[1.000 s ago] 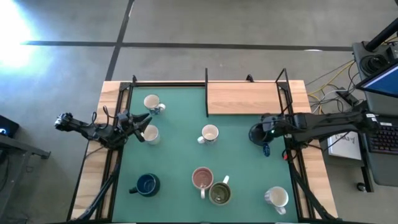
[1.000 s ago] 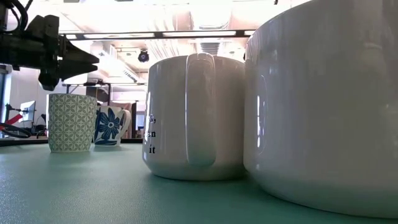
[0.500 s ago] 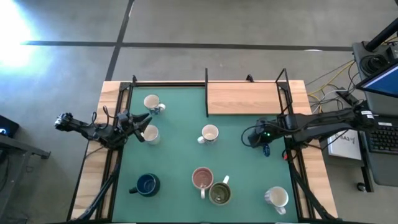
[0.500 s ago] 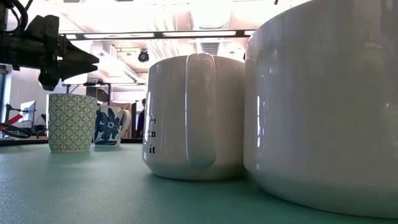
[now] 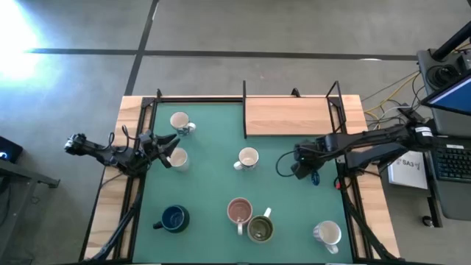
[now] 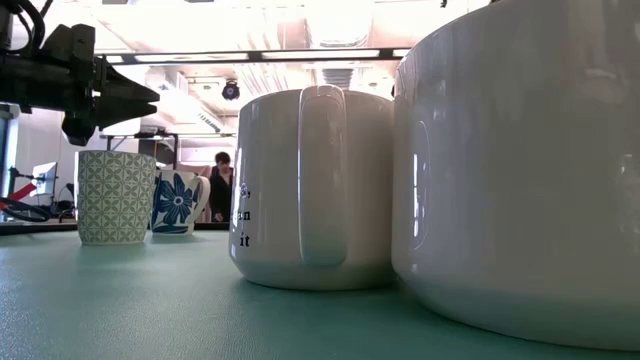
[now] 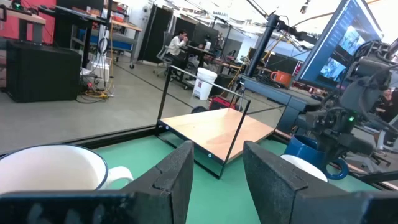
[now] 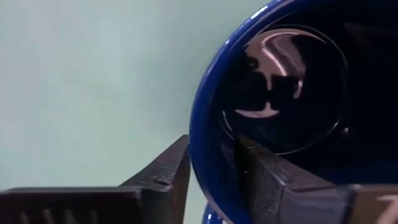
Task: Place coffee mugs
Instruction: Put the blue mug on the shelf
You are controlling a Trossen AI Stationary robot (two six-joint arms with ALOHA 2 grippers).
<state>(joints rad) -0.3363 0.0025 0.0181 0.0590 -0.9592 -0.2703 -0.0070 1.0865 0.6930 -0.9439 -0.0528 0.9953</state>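
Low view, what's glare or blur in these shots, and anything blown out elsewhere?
Low view: the nearest white mug fills the right side, soft and streaked with ceiling-light reflections. High view: a blown-out glare patch whitens the floor's upper-left corner. Right wrist view: the blue mug at the right gripper is close and blurred.

Eight mugs: four white [image 5: 248, 157], two dark blue [image 5: 174, 218], one pink [image 5: 238, 210], one olive-green [image 5: 260, 229]
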